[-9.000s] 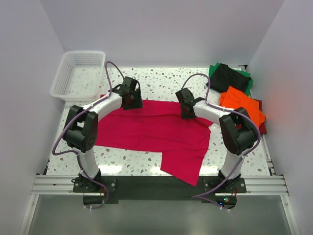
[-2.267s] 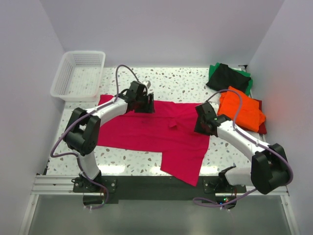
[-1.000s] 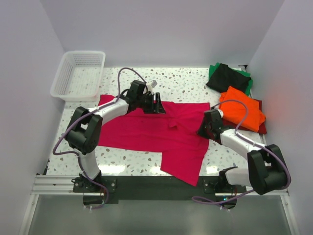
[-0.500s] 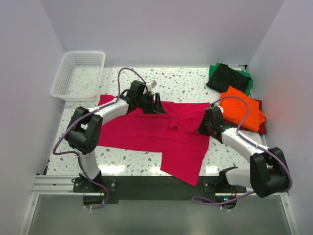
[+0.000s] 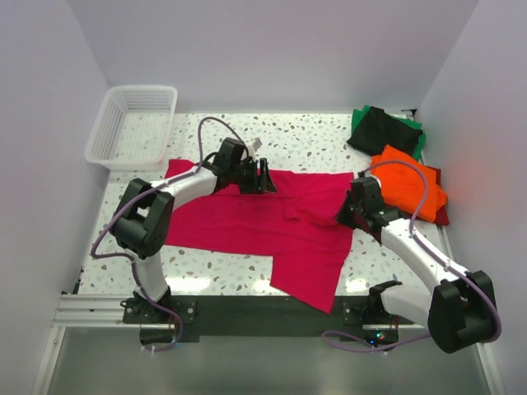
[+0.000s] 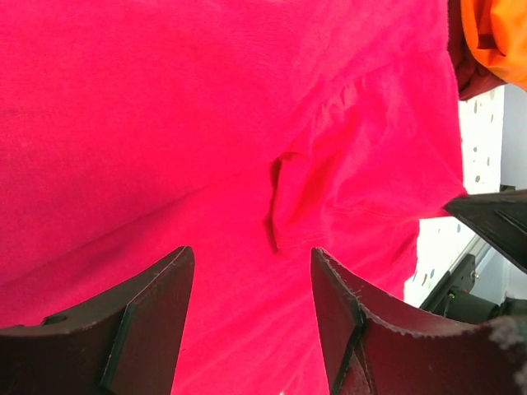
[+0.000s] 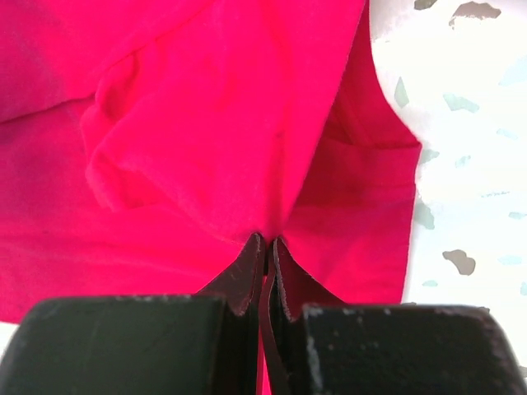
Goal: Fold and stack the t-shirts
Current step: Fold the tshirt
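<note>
Pinching crimson shirt (image 5: 247,222) edge with closed right tool (image 7: 265,244); left tool (image 5: 266,176) open above; laid unfolded on tabletop (image 5: 313,136); orange shirt (image 5: 408,188) heaped aside; stacking undone.

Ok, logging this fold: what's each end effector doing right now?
Left end effector: open, gripping nothing.
Right end effector: shut on the crimson-pink t-shirt.

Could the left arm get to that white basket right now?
Probably yes: the left gripper is open and empty above the pink t-shirt, and nothing stands between it and the basket on its side.
</note>
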`<state>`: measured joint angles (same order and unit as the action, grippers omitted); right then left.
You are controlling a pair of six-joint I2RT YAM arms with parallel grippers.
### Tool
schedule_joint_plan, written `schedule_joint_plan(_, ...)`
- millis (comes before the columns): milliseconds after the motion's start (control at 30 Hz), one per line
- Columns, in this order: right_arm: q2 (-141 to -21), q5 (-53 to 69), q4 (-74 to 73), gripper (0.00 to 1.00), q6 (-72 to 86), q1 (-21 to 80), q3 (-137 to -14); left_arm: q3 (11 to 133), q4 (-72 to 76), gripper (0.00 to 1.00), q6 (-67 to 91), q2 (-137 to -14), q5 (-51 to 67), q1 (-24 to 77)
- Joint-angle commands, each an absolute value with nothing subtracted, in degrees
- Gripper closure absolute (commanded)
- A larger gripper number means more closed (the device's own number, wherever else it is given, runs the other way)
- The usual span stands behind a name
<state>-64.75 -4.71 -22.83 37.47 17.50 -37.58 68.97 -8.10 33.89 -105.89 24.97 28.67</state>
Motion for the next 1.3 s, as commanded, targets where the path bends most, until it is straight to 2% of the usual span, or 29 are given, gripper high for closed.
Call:
schedule_joint_plan(0, -62.3, -1.8, -24.1, 1.0, 39.2, 17.1, -40.9, 69.1, -6.2, 0.37, 35.0, -106.7, 23.8, 28.8)
schedule_joint_plan(533, -61.7, 1.8, -21.2, 1.0, 40.3, 17.2, -41.8, 70.0, -6.6, 0.37, 34.7, -107.8, 23.0, 28.8)
schedule_joint_plan(700, -61.1, -2.8, -31.2, 1.0, 43.2, 17.2, -40.2, 70.5, -6.9, 0.37, 34.5, -108.1, 22.5, 28.8)
schedule_joint_plan(1033, -65.1, -10.2, -39.4, 0.98, 47.5, 17.3, -39.2, 71.4, -7.6, 0.37, 34.1, -108.5, 22.0, 28.8)
schedule_joint_plan(1100, -66.7, -12.4, -41.9, 0.89, 48.7, 17.3, -40.4, 71.4, -7.7, 0.37, 33.8, -108.3, 21.7, 28.9)
schedule_joint_plan(1133, -67.8, -13.2, -42.4, 0.75, 48.7, 17.3, -40.8, 71.5, -8.1, 0.37, 33.8, -108.1, 21.4, 28.9)
schedule_joint_plan(1167, -69.4, -13.3, -42.9, 0.7, 48.8, 17.3, -41.8, 71.5, -8.2, 0.37, 33.5, -108.1, 21.4, 28.9)
schedule_joint_plan(1267, -70.1, -12.9, -42.6, 0.67, 48.4, 17.3, -42.6, 71.8, -8.9, 0.37, 32.9, -107.6, 21.0, 28.9)
